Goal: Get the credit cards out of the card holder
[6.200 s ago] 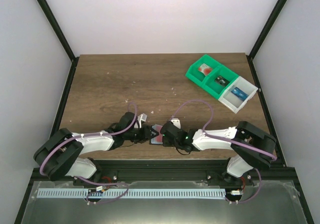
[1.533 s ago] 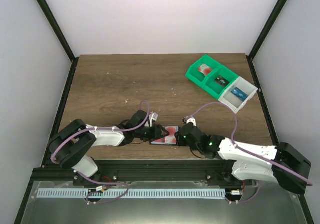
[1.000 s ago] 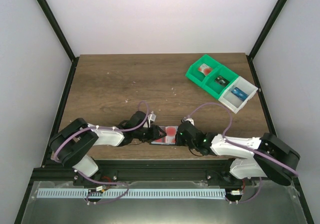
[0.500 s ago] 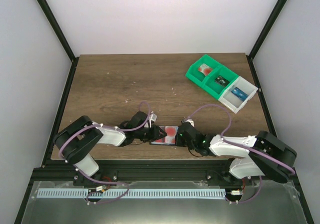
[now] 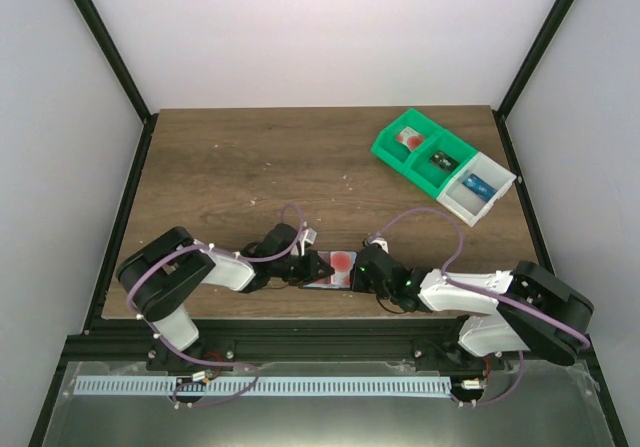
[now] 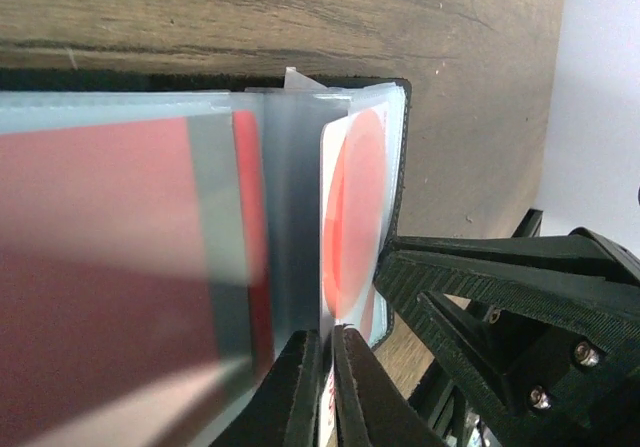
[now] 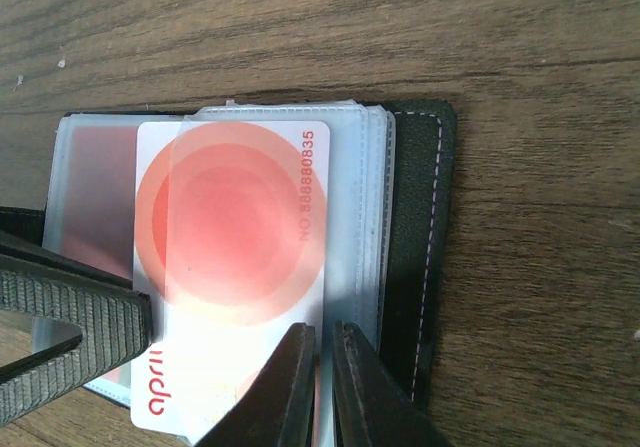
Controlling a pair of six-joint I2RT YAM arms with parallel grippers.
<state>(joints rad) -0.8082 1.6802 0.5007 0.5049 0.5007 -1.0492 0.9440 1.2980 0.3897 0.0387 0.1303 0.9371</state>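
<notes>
The card holder (image 5: 322, 280) lies open near the table's front edge, between my two grippers. Its black cover (image 7: 412, 247) and clear sleeves (image 6: 285, 217) show in both wrist views. A pale credit card (image 7: 230, 237) with a large red circle sticks partway out of a sleeve. My left gripper (image 6: 327, 335) is shut on that card's edge (image 6: 350, 217). A second, reddish credit card (image 7: 95, 207) sits in the neighbouring pocket. My right gripper (image 7: 322, 332) is shut on a clear sleeve beside the pale card. From above, the left gripper (image 5: 305, 266) and the right gripper (image 5: 361, 267) flank the holder.
Two green bins and a white one (image 5: 443, 165) stand joined at the back right, each holding a small item. The table's front edge and the black rail (image 5: 320, 329) run just in front of the holder. The right gripper's fingers (image 6: 500, 287) fill the left wrist view's lower right.
My left gripper's jaws have closed onto the pale card's edge, and the left arm's elbow has shifted slightly. The right gripper and the holder have stayed put.
</notes>
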